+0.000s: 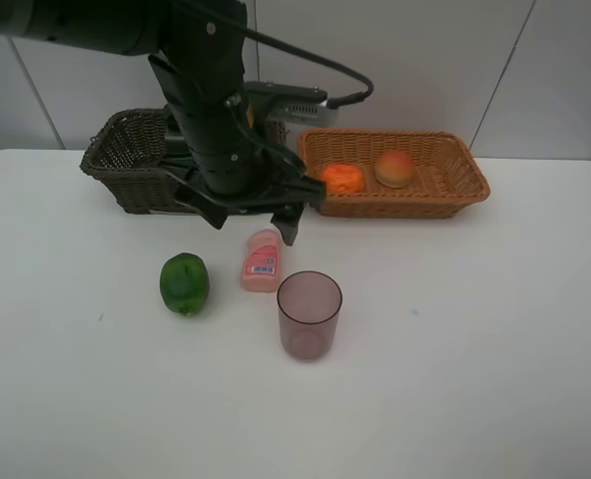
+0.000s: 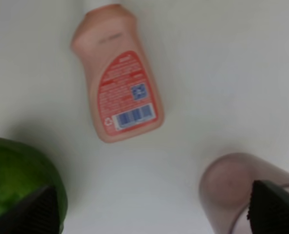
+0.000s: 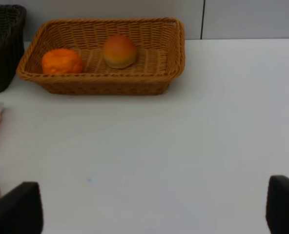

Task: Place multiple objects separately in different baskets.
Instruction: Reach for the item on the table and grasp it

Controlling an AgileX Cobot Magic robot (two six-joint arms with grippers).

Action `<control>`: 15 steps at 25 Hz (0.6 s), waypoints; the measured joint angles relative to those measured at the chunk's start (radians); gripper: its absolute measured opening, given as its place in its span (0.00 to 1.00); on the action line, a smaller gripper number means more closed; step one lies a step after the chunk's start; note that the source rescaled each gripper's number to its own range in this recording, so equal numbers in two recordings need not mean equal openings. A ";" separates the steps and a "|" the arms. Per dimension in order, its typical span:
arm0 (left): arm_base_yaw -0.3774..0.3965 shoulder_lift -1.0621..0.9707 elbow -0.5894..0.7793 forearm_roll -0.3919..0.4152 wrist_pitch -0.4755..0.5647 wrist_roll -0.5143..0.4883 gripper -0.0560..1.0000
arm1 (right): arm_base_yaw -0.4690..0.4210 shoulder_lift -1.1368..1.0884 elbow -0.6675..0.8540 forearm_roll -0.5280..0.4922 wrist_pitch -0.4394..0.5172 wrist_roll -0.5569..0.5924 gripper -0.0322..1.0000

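My left gripper (image 1: 253,218) hangs open well above the table, behind a small pink bottle (image 1: 263,261) that lies flat. The left wrist view looks down on that pink bottle (image 2: 120,83), with the green round fruit (image 2: 17,185) by one fingertip and the purplish cup (image 2: 237,190) by the other. The green fruit (image 1: 184,283) lies left of the bottle and the cup (image 1: 308,314) stands upright in front of it. A tangerine (image 1: 342,178) and a peach (image 1: 394,168) lie in the tan basket (image 1: 445,170). My right gripper (image 3: 152,214) is open, with nothing between its fingers.
The dark brown basket (image 1: 126,150) stands at the back left, partly hidden behind my left arm. The tan basket (image 3: 176,48) and the dark basket (image 3: 3,48) sit side by side against the wall. Bare white table (image 1: 475,349) stretches across the front and right.
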 joint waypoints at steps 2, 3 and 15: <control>-0.032 -0.005 -0.012 0.000 0.027 0.039 1.00 | 0.000 0.000 0.000 0.000 0.000 0.000 0.97; -0.046 -0.005 -0.013 0.000 0.037 0.051 1.00 | 0.000 0.000 0.000 0.000 0.000 0.000 0.97; -0.118 0.063 -0.003 0.001 0.018 -0.005 1.00 | 0.000 0.000 0.000 0.000 0.000 0.000 0.97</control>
